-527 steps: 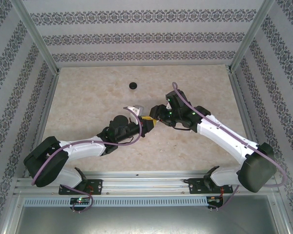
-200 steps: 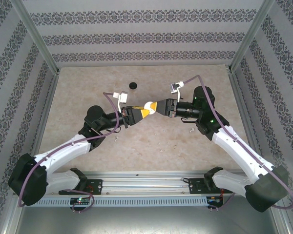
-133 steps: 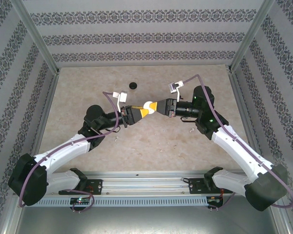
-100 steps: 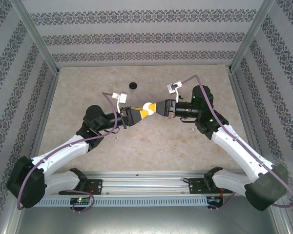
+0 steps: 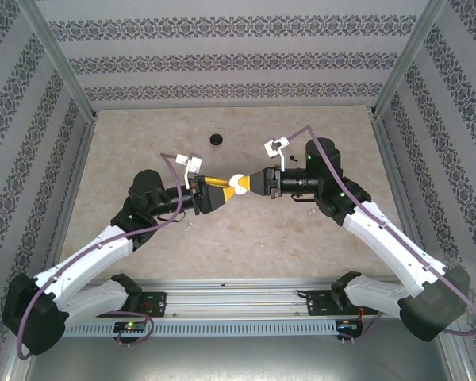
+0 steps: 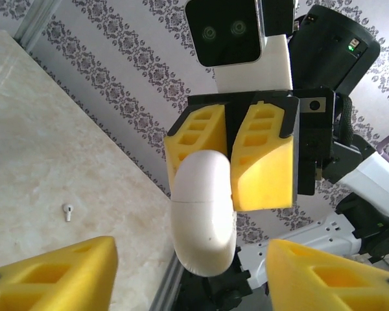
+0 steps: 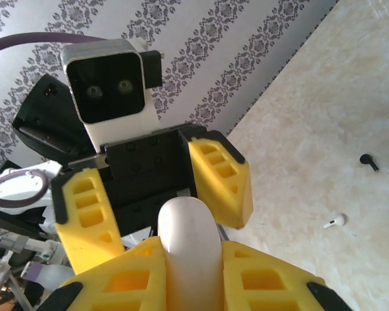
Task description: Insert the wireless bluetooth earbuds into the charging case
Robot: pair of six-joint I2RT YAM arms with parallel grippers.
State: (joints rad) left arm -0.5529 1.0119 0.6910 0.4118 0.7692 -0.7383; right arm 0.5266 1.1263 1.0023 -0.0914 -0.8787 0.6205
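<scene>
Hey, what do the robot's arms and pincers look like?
The left arm and right arm are white-shelled with black joints, each carrying a purple cable. The left pincer and right pincer have yellow ribbed fingers on black mounts below white cameras.

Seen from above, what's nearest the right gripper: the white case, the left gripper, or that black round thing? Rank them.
1. White case, held by the right gripper.
2. Left gripper, just left of it.
3. Black round thing, farther back and left.
</scene>
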